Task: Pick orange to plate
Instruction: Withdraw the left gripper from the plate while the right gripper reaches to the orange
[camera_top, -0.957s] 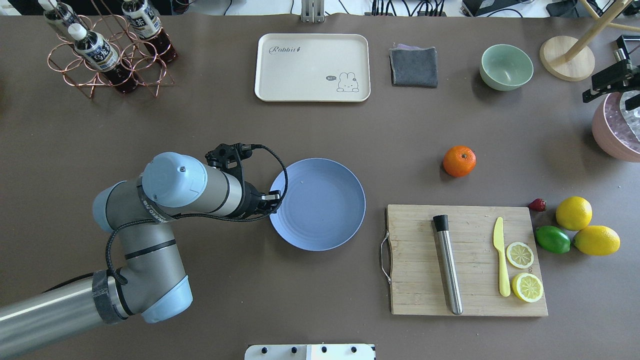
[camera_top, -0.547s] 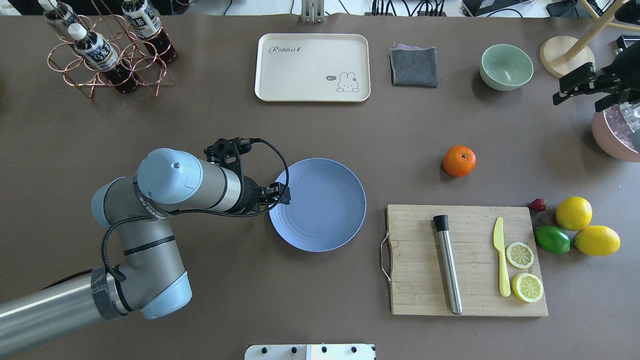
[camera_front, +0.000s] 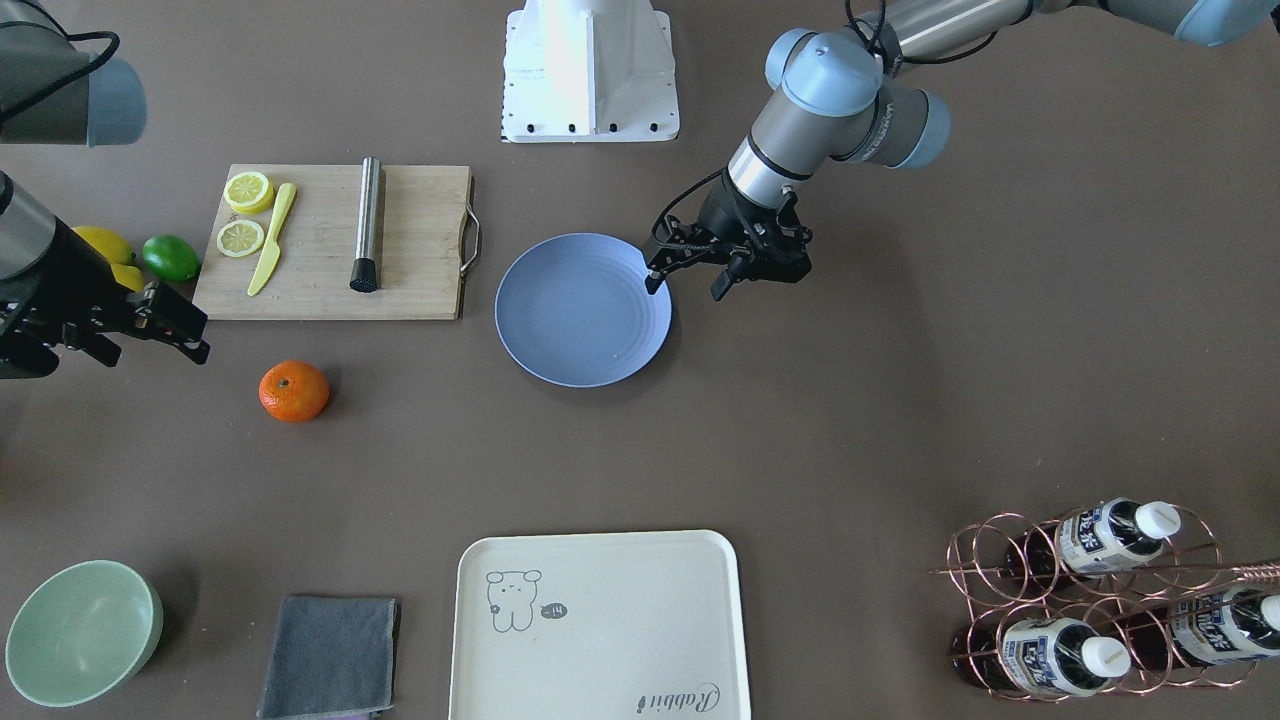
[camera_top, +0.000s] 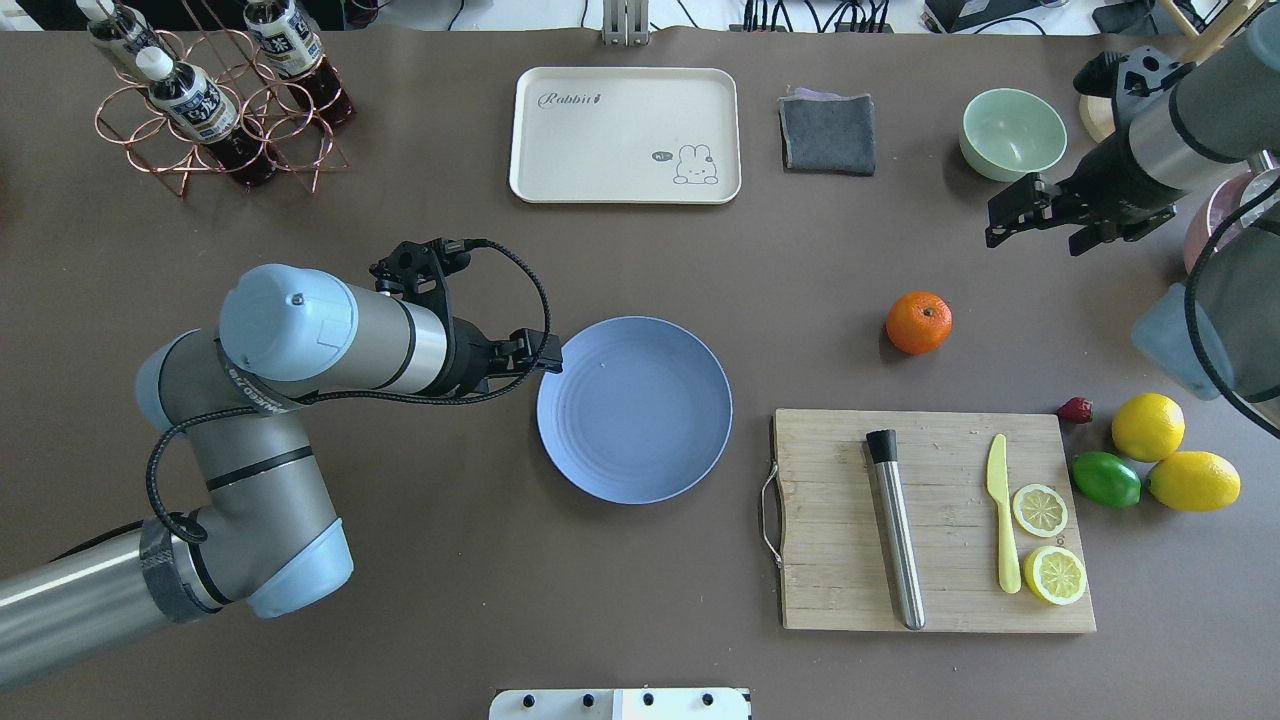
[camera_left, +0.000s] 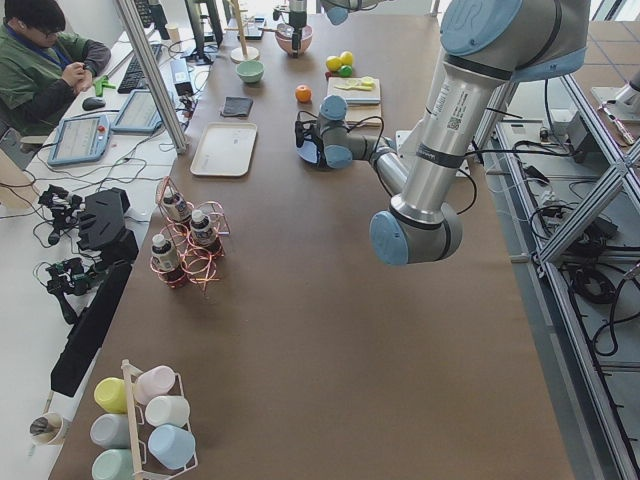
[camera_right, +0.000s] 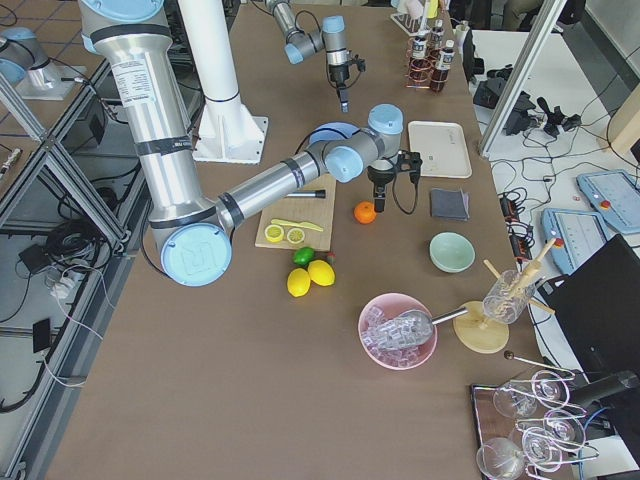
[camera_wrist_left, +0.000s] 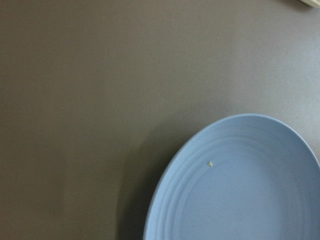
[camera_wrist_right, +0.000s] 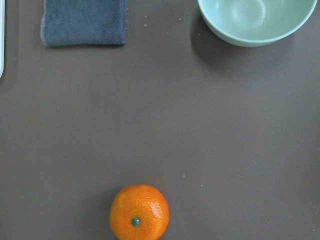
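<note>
On the bare table sits the round bright orange (camera_top: 918, 322), green-dimpled.

Left arm (camera_top: 330, 340) folded at the elbow, left gripper (camera_front: 688, 287) pointing down with jaws apart, empty; right arm (camera_top: 1190, 120) extended, right gripper (camera_top: 1035, 240) likewise spread wide, holding nothing

**Clipped and covered**

In the left wrist view the plate (camera_wrist_left: 240, 195) runs off the bottom and right edges, so only its upper-left arc shows. In the right wrist view the bottom edge clips the orange (camera_wrist_right: 139, 212), and the top edge cuts the mint-green bowl (camera_wrist_right: 255, 22) and the grey cloth (camera_wrist_right: 82, 22). Overhead, the right arm (camera_top: 1190, 120) covers most of the pink bowl (camera_top: 1200, 240). From the front it partly hides a lemon (camera_front: 100, 243).
</note>
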